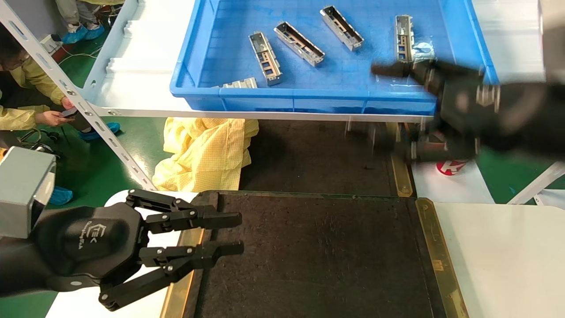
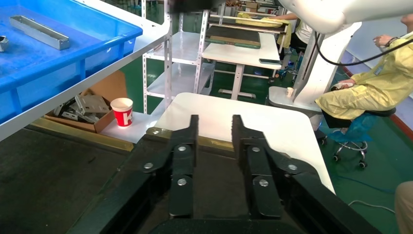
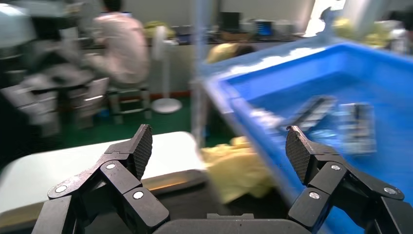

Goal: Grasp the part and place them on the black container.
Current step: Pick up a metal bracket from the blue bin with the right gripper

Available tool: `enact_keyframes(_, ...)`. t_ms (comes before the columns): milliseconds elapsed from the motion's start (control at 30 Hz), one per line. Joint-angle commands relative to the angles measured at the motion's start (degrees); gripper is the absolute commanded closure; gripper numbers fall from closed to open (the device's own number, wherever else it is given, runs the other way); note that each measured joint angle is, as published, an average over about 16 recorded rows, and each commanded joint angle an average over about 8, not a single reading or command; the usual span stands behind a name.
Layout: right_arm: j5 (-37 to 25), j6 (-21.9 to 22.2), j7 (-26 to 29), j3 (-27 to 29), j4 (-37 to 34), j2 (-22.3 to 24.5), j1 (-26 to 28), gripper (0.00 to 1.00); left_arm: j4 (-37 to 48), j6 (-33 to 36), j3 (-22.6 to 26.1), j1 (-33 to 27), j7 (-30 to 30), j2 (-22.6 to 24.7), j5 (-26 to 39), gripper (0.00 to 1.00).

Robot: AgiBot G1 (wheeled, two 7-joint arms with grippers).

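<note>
Your right tool (image 1: 390,106), released, is hanging at the blue bin's (image 1: 309,99) near right corner; your left tool (image 1: 229,234), released, is hovering over the black container's (image 1: 318,260) left edge.

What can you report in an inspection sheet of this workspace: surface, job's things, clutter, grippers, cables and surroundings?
Surface: black tray bare, brass strips along its sides; white tabletop beside it.
Job's things: five metal parts lie in the blue bin on the shelf; none on the tray.
Clutter: yellow cloth under the shelf; red paper cup by a cardboard box of metal pieces.
Grippers: left gripper open, empty, over the tray's left edge; right gripper wide open, empty, at the bin's right end.
Cables: black cable on the white stand in the left wrist view.
Surroundings: seated people in yellow coats, metal shelving, green floor.
</note>
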Motion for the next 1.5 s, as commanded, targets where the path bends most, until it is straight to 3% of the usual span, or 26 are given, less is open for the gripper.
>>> enact_keyframes(33,-2.5,0.7,0.6,-1.0,-3.6,-1.3,3.9,0.00,0.0,0.0,0.0,0.0,0.0,0.0,0.0,1.00)
enact_keyframes(367,-14.8,4.4,-5.0,-6.6,-26.2,-10.4,19.6,0.00,0.0,0.0,0.0,0.0,0.0,0.0,0.0,1.00)
enact_keyframes(533,-19.2,9.6,-9.2,-8.7,-36.3,-15.7,24.2,0.00,0.0,0.0,0.0,0.0,0.0,0.0,0.0,1.00)
enact_keyframes(833,-23.2,22.9,-14.0,-10.3,-47.9,-24.2,28.4,0.00,0.0,0.0,0.0,0.0,0.0,0.0,0.0,1.00)
enact_keyframes(1167,-23.9,29.6,-17.2,-10.6,-54.0,-29.7,29.2,0.00,0.0,0.0,0.0,0.0,0.0,0.0,0.0,1.00)
enact_keyframes(1233,-24.0,30.5,-17.6,-10.6,-54.7,-30.4,29.3,0.14,0.0,0.0,0.0,0.0,0.0,0.0,0.0,1.00)
enact_keyframes(1433,-23.9,32.8,-18.6,-10.5,-56.1,-32.1,29.1,0.89,0.0,0.0,0.0,0.0,0.0,0.0,0.0,1.00)
enact_keyframes(1500,-23.8,33.3,-18.7,-10.4,-56.4,-32.5,28.9,1.00,0.0,0.0,0.0,0.0,0.0,0.0,0.0,1.00)
